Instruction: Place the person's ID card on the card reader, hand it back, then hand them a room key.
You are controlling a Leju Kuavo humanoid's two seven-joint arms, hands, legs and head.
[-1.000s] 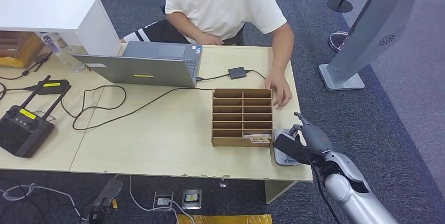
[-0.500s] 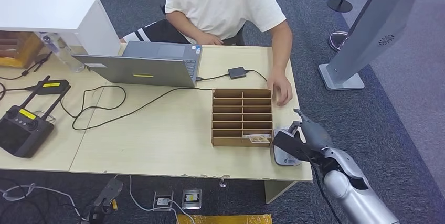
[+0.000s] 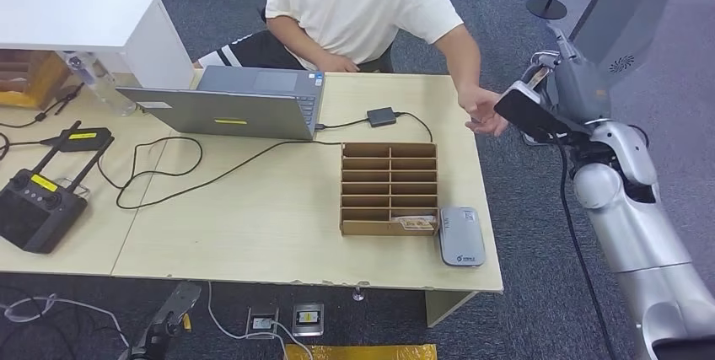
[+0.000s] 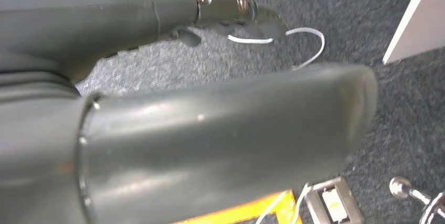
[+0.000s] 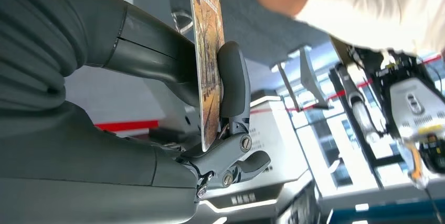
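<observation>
My left hand (image 4: 173, 129) hangs over carpet; I cannot tell how its fingers lie. On the desk (image 3: 253, 208), the reader (image 3: 460, 236) lies by the near right corner. Past the desk's right edge, my right hand (image 3: 563, 90) pinches the card (image 5: 205, 51), near the person's hand (image 3: 482, 112).

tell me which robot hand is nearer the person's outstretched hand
Right. The right hand, holding a card, is raised just beside the person's hand. The left hand hangs low over the carpet.
</observation>
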